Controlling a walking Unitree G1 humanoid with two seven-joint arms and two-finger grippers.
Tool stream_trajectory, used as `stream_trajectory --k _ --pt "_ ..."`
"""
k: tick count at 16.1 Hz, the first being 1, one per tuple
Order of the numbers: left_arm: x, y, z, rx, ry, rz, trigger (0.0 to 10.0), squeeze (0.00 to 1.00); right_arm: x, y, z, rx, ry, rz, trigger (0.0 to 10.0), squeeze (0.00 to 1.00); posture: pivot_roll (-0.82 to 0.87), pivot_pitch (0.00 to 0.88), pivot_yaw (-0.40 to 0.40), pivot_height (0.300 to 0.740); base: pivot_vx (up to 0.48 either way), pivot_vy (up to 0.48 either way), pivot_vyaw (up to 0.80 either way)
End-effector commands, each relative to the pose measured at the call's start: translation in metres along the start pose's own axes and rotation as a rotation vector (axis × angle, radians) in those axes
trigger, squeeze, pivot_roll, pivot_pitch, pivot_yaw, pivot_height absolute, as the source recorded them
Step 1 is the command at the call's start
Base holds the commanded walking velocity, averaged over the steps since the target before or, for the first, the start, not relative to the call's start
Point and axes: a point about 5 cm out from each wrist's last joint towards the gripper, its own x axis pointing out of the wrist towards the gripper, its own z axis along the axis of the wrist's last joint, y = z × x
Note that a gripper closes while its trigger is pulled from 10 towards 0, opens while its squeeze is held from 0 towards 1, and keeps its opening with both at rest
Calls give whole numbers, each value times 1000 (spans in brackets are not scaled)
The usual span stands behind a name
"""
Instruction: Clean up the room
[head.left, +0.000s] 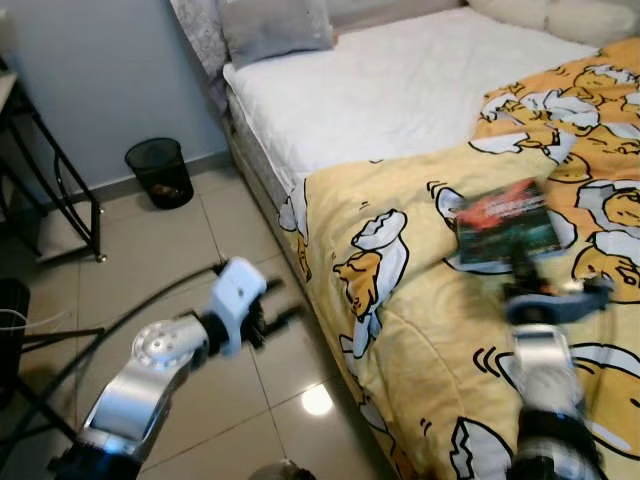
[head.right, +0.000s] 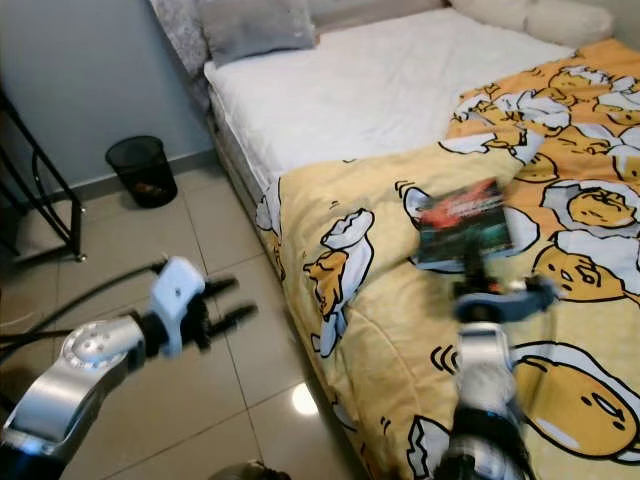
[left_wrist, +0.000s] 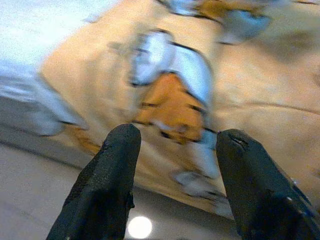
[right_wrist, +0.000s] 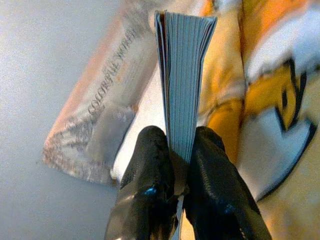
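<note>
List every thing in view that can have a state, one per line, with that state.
Dark-covered book: held roughly flat over the bed, pinched on its page edge.
Right gripper: shut on the book.
Left gripper: open, holding nothing, over the floor beside the bed.
Yellow cartoon-print duvet: spread over part of the white mattress, rumpled.
Black mesh wastebasket: upright against the wall.
Grey pillow: lying at the bed's head.

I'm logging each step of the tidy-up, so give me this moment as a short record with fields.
Place: bedroom, bed with a yellow cartoon blanket, tiled floor
Right hand: shut on a book, held up over the blanket
Left hand: open, over the floor beside the bed, holding nothing
Bin: black mesh, on the floor by the wall
Pillow: grey, at the head of the bed
</note>
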Motion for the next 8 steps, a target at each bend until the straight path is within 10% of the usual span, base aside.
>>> stream_trajectory --k 1,8 --pt "-1 9 -1 -11 9 79 10000 0 2 23 5 -54 -24 75 0 0 -49 0 95 740 0 0 0" --pt "8 36 13 -144 -69 614 10000 0 -29 50 -11 -235 29 61 0 0 -42 0 78 740 0 0 0"
